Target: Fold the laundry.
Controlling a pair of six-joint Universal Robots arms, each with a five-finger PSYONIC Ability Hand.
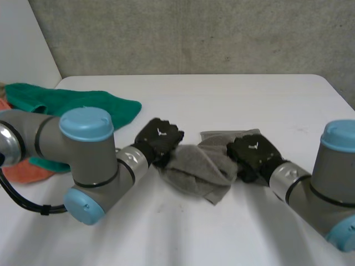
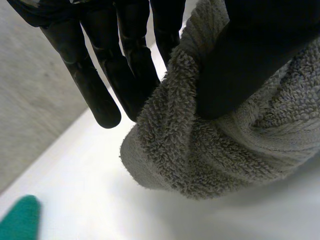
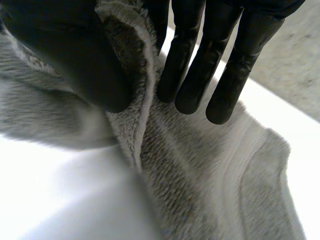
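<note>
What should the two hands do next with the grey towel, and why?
Probably draw the hands apart to stretch it flat: the left hand and right hand each pinch an opposite side of the grey towel, which lies crumpled between them on the table.

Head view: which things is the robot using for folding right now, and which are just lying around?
In the job: grey towel, pinched by the left hand and the right hand.
Lying about: green cloth and orange cloth, beside the left arm, untouched.
</note>
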